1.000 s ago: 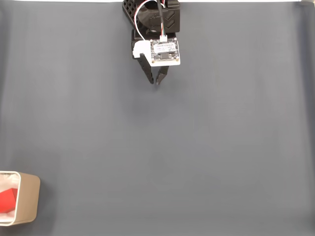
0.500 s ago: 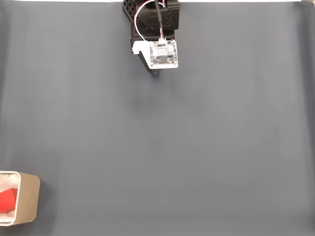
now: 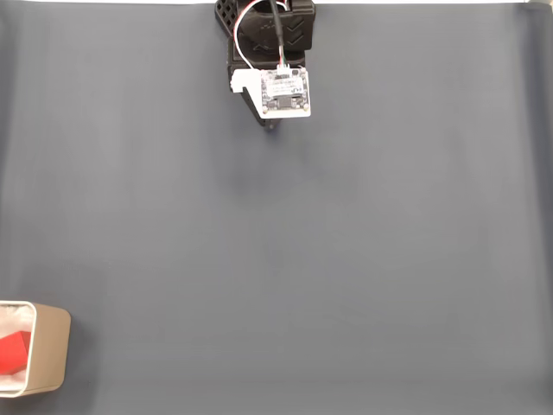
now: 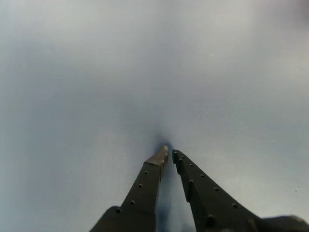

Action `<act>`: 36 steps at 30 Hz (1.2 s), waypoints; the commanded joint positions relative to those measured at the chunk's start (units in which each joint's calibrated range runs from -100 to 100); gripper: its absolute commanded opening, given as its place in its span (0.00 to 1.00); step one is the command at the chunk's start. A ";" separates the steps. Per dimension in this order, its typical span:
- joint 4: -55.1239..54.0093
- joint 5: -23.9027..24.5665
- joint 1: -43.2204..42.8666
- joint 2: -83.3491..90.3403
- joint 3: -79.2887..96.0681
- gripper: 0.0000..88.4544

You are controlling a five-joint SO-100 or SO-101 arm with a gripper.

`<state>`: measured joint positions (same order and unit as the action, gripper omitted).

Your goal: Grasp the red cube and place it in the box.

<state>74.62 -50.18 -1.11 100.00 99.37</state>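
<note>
Moved: gripper (image 4: 168, 153) has tucked back under the arm since a second ago.
Jaws: nearly closed, empty.
Cube (image 3: 12, 353): in box (image 3: 50, 348), far from gripper.

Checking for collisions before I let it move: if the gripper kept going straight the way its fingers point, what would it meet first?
Probably just the bare grey table mat: the gripper, fingers nearly closed, points down at it with nothing between, though depth is unclear.

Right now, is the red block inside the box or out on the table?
Inside. In the fixed view the red cube sits within the walls of the box, far from the empty hand.
</note>
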 commanded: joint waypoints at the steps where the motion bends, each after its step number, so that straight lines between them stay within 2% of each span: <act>1: 1.20 0.34 0.05 -0.09 0.45 0.00; 36: 1.28 1.27 1.68 -0.09 0.45 0.00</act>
<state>74.70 -49.21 -0.07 100.00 99.37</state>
